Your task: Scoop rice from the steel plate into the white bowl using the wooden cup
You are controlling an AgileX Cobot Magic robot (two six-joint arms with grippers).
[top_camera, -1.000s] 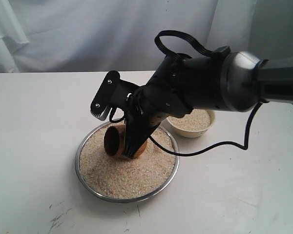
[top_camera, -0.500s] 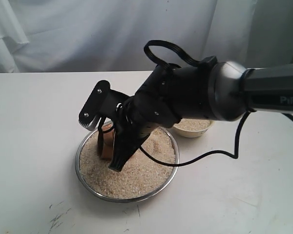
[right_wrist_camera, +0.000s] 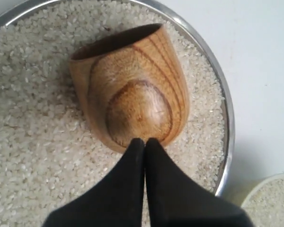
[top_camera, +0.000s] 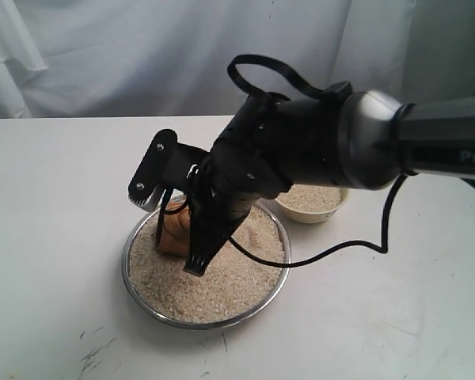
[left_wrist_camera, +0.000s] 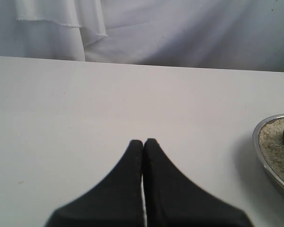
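The steel plate (top_camera: 125, 265) holds a bed of rice (top_camera: 222, 289). On the rice, in the plate's far left part, the wooden cup (top_camera: 170, 233) lies on its side. In the right wrist view the cup (right_wrist_camera: 132, 80) shows its base, mouth turned away, and my right gripper (right_wrist_camera: 144, 141) is shut and empty, its tips at the base. The exterior view shows that gripper (top_camera: 195, 267) low over the rice. Behind the arm, the white bowl (top_camera: 313, 215) has rice in it. My left gripper (left_wrist_camera: 143, 141) is shut, empty, above bare table beside the plate (left_wrist_camera: 270, 158).
A black cable (top_camera: 340, 237) hangs from the right arm over the white table, in front of the bowl. A white curtain (top_camera: 103, 55) closes off the back. The right arm's bulk hides part of the bowl and the plate's far rim. The bowl's edge (right_wrist_camera: 253, 191) shows just past the plate rim (right_wrist_camera: 226, 127).
The right gripper has moved a little left over the plate and the cup has shifted left with it, from near the plate's middle to its far left part. In the last half second little has moved.
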